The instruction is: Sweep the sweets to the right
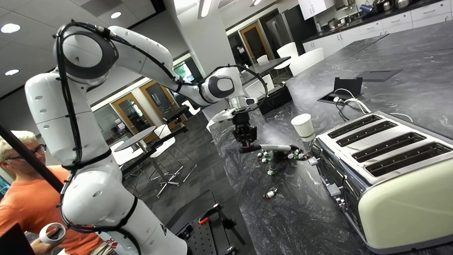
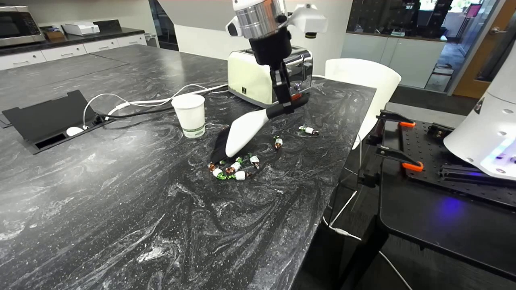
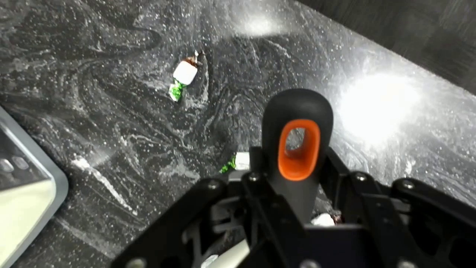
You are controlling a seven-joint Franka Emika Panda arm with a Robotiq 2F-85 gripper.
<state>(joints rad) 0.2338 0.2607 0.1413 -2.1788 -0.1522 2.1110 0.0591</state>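
Sweets (image 2: 236,174) lie mostly in one bunch on the surface (image 2: 193,225), closest in an exterior view, so prob. do these 1st. Bristles (image 2: 219,147) sit right by the bunch; can't tell if touching. Set them left of it, flat & low, else bits may slip under, then push right in short, slow strokes (task doesn't say whose right, so confirm b4 going). Brush head (image 2: 246,131) wants its wide side to the bunch, so fewer escape round the ends. Cup (image 2: 190,117) stands upright near the bristles: don't clip it on a backswing. Next out, near stray (image 2: 278,142), for a 2nd pass. Claw (image 2: 287,105) is closed snug round the handle (image 2: 277,110), nothing else in it; avoid twist, b/c drag could turn it. Far stray (image 2: 309,130) prob. needs its own stroke. Farthest, toaster (image 2: 246,76): leave max. clearance.
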